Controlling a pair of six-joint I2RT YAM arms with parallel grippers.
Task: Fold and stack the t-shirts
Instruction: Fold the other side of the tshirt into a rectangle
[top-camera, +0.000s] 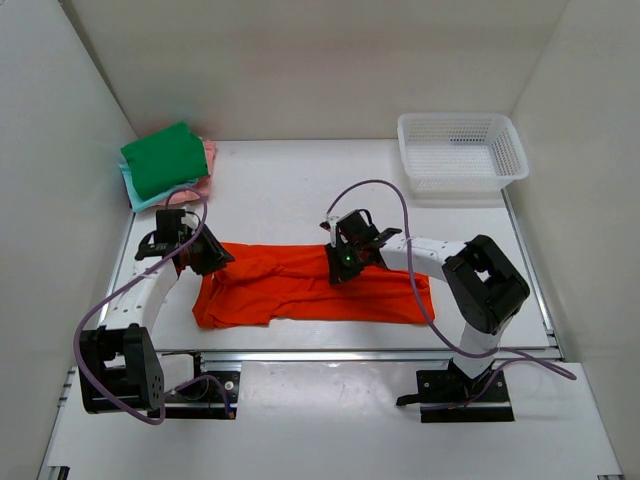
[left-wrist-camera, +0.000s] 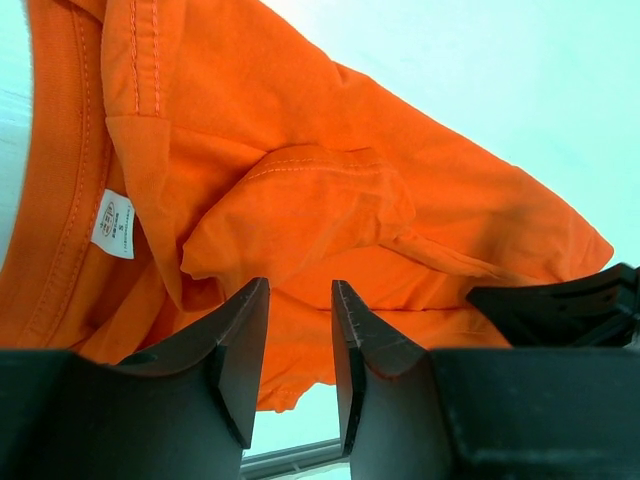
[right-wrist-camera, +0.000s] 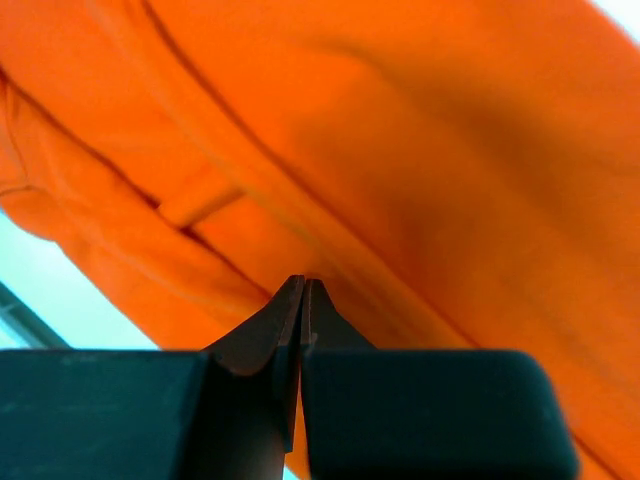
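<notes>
The bright orange t-shirt (top-camera: 300, 285) lies spread sideways across the near middle of the table, creased and partly folded over. My left gripper (top-camera: 205, 255) is at its left end, over the collar. In the left wrist view (left-wrist-camera: 300, 285) its jaws stand apart with nothing between them, and the shirt (left-wrist-camera: 330, 200) with its white neck label (left-wrist-camera: 113, 223) lies just beyond. My right gripper (top-camera: 340, 265) is over the middle of the shirt. In the right wrist view (right-wrist-camera: 302, 280) its jaws are shut, with nothing held, just over the orange cloth (right-wrist-camera: 400, 150). The folded green t-shirt (top-camera: 165, 158) tops the pink and teal ones at the back left.
A white plastic mesh basket (top-camera: 460, 150) stands at the back right. White walls close in the table on the left, back and right. A metal rail (top-camera: 350, 352) runs along the near edge, just below the shirt.
</notes>
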